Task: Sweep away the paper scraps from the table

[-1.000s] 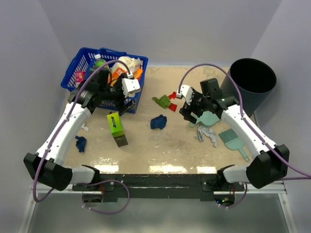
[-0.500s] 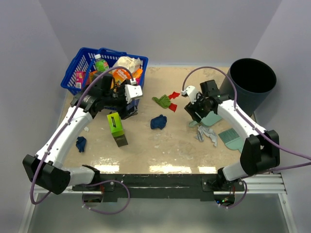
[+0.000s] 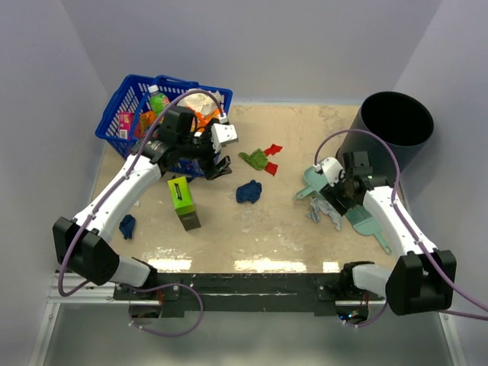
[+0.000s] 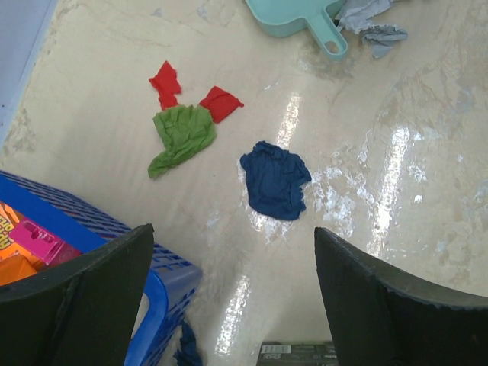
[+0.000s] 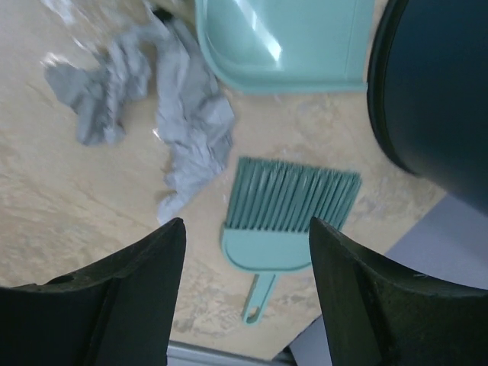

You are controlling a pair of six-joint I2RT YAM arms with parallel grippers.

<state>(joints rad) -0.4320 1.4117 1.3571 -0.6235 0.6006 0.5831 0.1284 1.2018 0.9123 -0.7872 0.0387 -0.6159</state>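
**A:** Paper scraps (image 3: 248, 191), from above?
**B:** On the bench (image 3: 229, 221): green, red and blue lay left of the dustpan (image 3: 309, 179), grey just beside it.
**A:** Left wrist?
**B:** Left jaws gaped wide, empty; the blue scrap (image 4: 274, 181) lay well apart from the dustpan.
**A:** Right wrist?
**B:** Right jaws stood apart, gripping nothing, above the brush (image 5: 290, 221) beside the dustpan.

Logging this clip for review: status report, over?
Left gripper open, empty. Right gripper open over brush, nothing held. Paper scraps scattered on table, unswept. Box lies among them.
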